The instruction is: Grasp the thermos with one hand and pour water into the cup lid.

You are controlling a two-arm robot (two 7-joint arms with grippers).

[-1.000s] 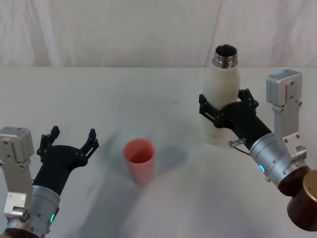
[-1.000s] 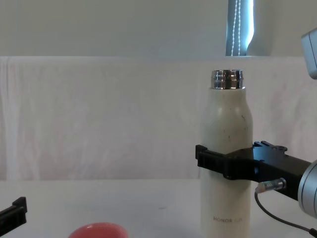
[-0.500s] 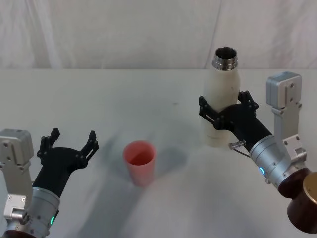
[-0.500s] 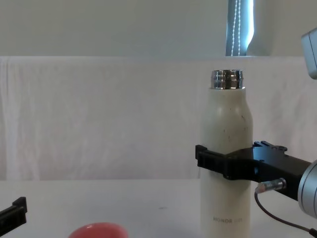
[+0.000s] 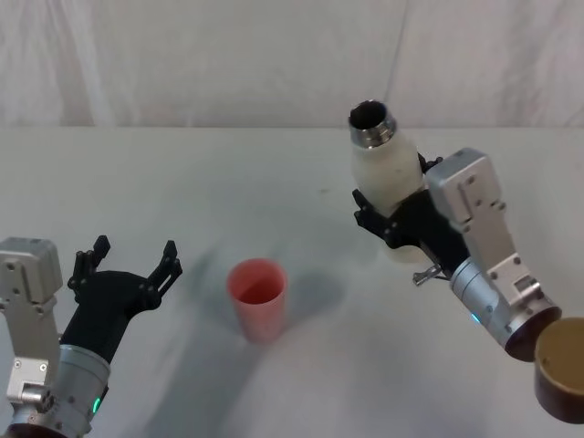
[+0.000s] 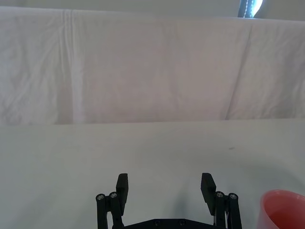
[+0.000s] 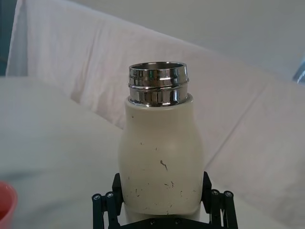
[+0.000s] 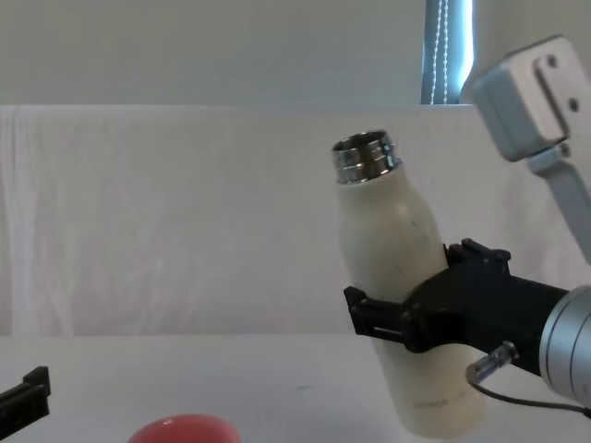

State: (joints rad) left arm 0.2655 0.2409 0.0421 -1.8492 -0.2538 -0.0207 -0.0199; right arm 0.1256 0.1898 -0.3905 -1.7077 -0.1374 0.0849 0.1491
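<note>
Lab-like test setup: white table (image 5: 182,182), white draped backdrop cloth (image 5: 228,64).

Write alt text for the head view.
The right gripper holds the cream thermos tilted, open steel neck leaning toward the pink cup lid standing on the white table. The left gripper hovers open beside the cup lid.

Right gripper (image 5: 394,215) raised off table at right side, wrist rolled toward centre, black fingers (image 8: 369,318) clamped around thermos (image 5: 386,178), holding it tilted left. Left gripper (image 5: 128,265) low at near left, fingers (image 6: 122,187) spread wide, nothing between them, arm idle.
</note>
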